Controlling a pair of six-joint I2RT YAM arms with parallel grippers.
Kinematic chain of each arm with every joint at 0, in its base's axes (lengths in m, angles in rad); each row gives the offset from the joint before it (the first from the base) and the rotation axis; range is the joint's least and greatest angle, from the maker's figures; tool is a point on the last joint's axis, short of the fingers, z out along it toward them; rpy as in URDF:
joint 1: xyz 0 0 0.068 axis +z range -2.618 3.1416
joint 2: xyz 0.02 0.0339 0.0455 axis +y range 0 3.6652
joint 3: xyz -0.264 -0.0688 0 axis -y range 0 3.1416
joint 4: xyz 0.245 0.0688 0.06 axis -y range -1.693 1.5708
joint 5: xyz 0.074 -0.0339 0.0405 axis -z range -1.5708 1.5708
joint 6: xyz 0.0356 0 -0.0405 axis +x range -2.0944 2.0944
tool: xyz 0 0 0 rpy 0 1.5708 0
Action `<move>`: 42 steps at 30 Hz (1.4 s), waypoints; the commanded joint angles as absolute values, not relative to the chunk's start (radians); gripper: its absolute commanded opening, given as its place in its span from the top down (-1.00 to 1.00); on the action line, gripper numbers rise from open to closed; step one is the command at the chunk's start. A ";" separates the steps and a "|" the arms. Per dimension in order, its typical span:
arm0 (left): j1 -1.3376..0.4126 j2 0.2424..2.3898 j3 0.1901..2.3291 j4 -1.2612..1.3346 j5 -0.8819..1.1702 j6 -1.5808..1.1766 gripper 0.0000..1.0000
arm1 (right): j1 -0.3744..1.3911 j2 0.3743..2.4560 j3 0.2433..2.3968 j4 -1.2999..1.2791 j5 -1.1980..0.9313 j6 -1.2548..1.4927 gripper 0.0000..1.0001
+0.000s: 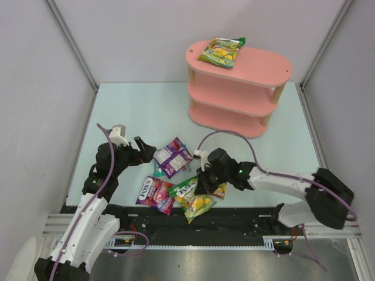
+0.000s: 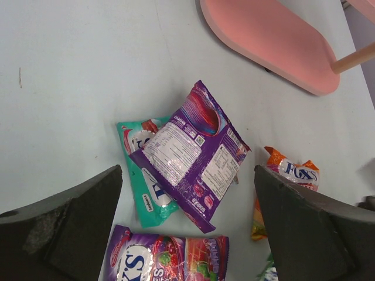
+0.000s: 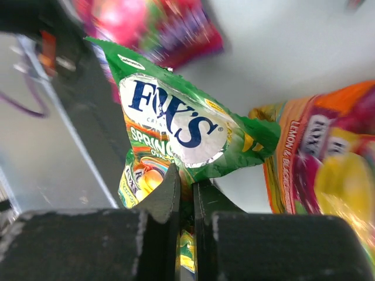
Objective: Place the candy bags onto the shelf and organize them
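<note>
Right two-finger gripper (image 3: 186, 188), jaws pinched on one edge of a glossy green plastic pouch lettered FOX'S (image 3: 176, 123), at 6 o'clock on the pale table (image 1: 135, 111). Left gripper (image 2: 187, 175), jaws spread wide and holding nothing, hovers to the left of a purple pouch (image 2: 193, 155) lying (printed back upward) across a teal pouch (image 2: 140, 175). From the purple pouch, a purple-magenta pouch (image 2: 164, 260) lies at 6 o'clock and an orange pouch (image 2: 287, 175) at 3 o'clock. The pink three-tier oval shelf (image 1: 258, 64), at 1 o'clock, carries one green-yellow pouch (image 1: 221, 51) on its top board.

Lab cell: white walls (image 1: 35, 88)
</note>
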State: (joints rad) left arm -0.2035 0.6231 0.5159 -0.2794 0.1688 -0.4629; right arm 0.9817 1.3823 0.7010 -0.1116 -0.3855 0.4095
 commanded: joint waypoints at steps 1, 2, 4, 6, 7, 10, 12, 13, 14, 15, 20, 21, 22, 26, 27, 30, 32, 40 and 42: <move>-0.207 0.615 0.517 -0.264 0.178 -0.472 -0.99 | 0.931 1.140 0.733 -0.170 -0.330 0.379 1.00; -0.207 0.617 0.518 -0.262 0.178 -0.472 -0.99 | 0.922 1.109 0.739 -0.199 -0.327 0.371 1.00; -0.207 0.618 0.515 -0.261 0.178 -0.474 -0.99 | 0.905 1.024 0.755 -0.228 -0.325 0.332 1.00; -0.207 0.618 0.517 -0.256 0.178 -0.476 -0.99 | 0.897 0.971 0.759 -0.267 -0.313 0.290 1.00; -0.207 0.618 0.514 -0.256 0.178 -0.477 -1.00 | 0.897 0.927 0.758 -0.278 -0.283 0.255 1.00; -0.207 0.621 0.517 -0.255 0.179 -0.477 -0.99 | 0.897 0.873 0.758 -0.299 -0.204 0.218 1.00; -0.207 0.621 0.517 -0.258 0.178 -0.477 -0.99 | 0.897 0.822 0.759 -0.295 -0.167 0.196 1.00; -0.207 0.620 0.517 -0.258 0.179 -0.476 -1.00 | 0.896 0.807 0.758 -0.291 -0.132 0.192 1.00; -0.207 0.620 0.517 -0.258 0.179 -0.476 -0.99 | 0.896 0.780 0.758 -0.279 -0.115 0.187 1.00; -0.207 0.618 0.518 -0.261 0.179 -0.476 -0.99 | 0.896 0.766 0.759 -0.275 -0.100 0.183 1.00; -0.207 0.618 0.517 -0.261 0.179 -0.476 -0.99 | 0.894 0.721 0.762 -0.235 0.000 0.161 1.00; -0.207 0.620 0.515 -0.261 0.178 -0.476 -0.99 | 0.894 0.713 0.765 -0.230 0.038 0.164 1.00; -0.207 0.620 0.515 -0.259 0.179 -0.476 -0.99 | 0.894 0.712 0.773 -0.224 0.085 0.163 1.00; -0.207 0.624 0.512 -0.252 0.181 -0.477 -0.99 | 0.887 0.739 0.854 -0.198 0.245 0.179 1.00; -0.207 0.626 0.512 -0.253 0.183 -0.479 -0.99 | 0.881 0.758 0.889 -0.209 0.276 0.181 1.00; -0.207 0.629 0.511 -0.250 0.189 -0.480 -1.00 | 0.839 0.853 1.067 -0.255 0.366 0.181 1.00; -0.207 0.627 0.509 -0.250 0.186 -0.480 -0.99 | 0.789 0.914 1.185 -0.270 0.377 0.169 1.00; -0.207 0.623 0.506 -0.253 0.187 -0.480 -0.99 | 0.347 1.103 1.549 -0.363 0.112 0.311 1.00; -0.207 0.626 0.509 -0.250 0.192 -0.480 -0.99 | 0.234 1.198 1.679 -0.397 0.013 0.348 1.00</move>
